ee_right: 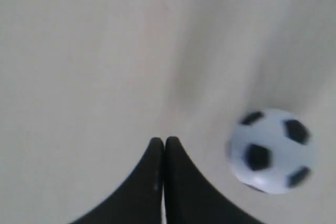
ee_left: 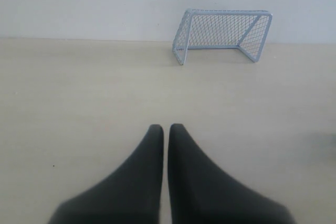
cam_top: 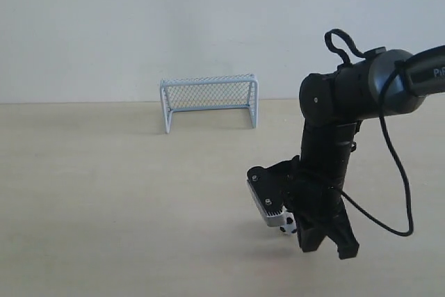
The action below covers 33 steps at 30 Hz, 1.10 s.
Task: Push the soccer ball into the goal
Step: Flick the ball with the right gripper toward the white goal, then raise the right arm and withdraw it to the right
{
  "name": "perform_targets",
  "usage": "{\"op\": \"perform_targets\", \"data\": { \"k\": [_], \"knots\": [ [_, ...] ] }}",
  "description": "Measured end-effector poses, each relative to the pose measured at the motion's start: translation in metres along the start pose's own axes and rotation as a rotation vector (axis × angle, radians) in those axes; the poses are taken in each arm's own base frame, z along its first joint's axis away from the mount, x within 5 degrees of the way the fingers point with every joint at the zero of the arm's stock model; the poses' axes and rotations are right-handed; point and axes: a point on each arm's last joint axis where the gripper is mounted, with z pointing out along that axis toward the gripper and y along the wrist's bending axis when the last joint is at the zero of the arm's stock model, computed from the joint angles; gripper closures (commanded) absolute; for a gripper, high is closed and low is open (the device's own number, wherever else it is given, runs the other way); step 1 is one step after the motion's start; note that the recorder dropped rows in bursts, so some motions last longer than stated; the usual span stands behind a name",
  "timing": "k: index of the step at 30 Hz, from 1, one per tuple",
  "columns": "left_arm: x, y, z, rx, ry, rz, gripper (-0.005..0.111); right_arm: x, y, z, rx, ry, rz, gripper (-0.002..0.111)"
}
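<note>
Plastic, glossy and round, the soccer ball (ee_right: 272, 150) is white with black pentagon patches and sits on the pale, matte, beige surface (cam_top: 104, 193) just beside the right hand (ee_right: 161, 141), on its outer flank, not between its fingers. The wrist picture is blurred, so whether ball and finger touch cannot be told. That hand's two black, smooth, tapering fingers are pressed together at the tips and pinch nothing. In the exterior view the ball (cam_top: 288, 225) lies low against the arm, under a silver ribbed block (cam_top: 268, 199) bolted to the wrist, and a thin black cable (cam_top: 396, 172) loops off the arm. The left hand (ee_left: 166, 127) has the same dark wedge-shaped fingers, drawn together with only a hairline slit between them and empty. The goal (cam_top: 209, 95) stands well apart from both hands, ahead of the left hand across bare surface and close to the plain white wall (cam_top: 139, 19) at the surface's far edge. It has a pale-blue tubular frame with fine diamond mesh. Its long axis runs along that far edge and its open mouth faces back toward the hands. Between the ball and the mouth the surface is flat and open.
</note>
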Motion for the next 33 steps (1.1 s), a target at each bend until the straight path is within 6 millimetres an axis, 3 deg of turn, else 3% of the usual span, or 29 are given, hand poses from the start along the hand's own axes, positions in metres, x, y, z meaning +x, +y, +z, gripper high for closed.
{"op": "perform_targets", "data": {
  "k": [3,5,10,13,18,23,33],
  "knots": [
    [0.0,0.0,0.0,0.0,0.0,0.0,0.102,0.003,-0.027,-0.005,0.305,-0.003,0.209,0.108],
    [0.0,0.0,0.0,0.0,0.0,0.0,0.102,0.001,-0.047,-0.033,0.613,-0.109,0.394,0.108],
    [0.0,0.0,0.0,0.0,0.0,0.0,0.102,-0.004,-0.043,-0.095,0.854,-0.247,0.462,0.108],
    [0.0,0.0,0.0,0.0,0.0,0.0,0.102,-0.004,-0.036,-0.111,0.864,-0.285,0.537,0.108],
    [0.0,0.0,0.0,0.0,0.0,0.0,0.102,0.001,-0.024,-0.113,0.761,-0.276,0.729,0.108],
    [0.0,0.0,0.0,0.0,0.0,0.0,0.102,0.004,-0.008,-0.127,0.711,-0.263,0.844,0.108],
    [0.0,0.0,0.0,0.0,0.0,0.0,0.102,0.014,0.039,-0.166,0.662,-0.257,1.105,0.108]
  ]
}}
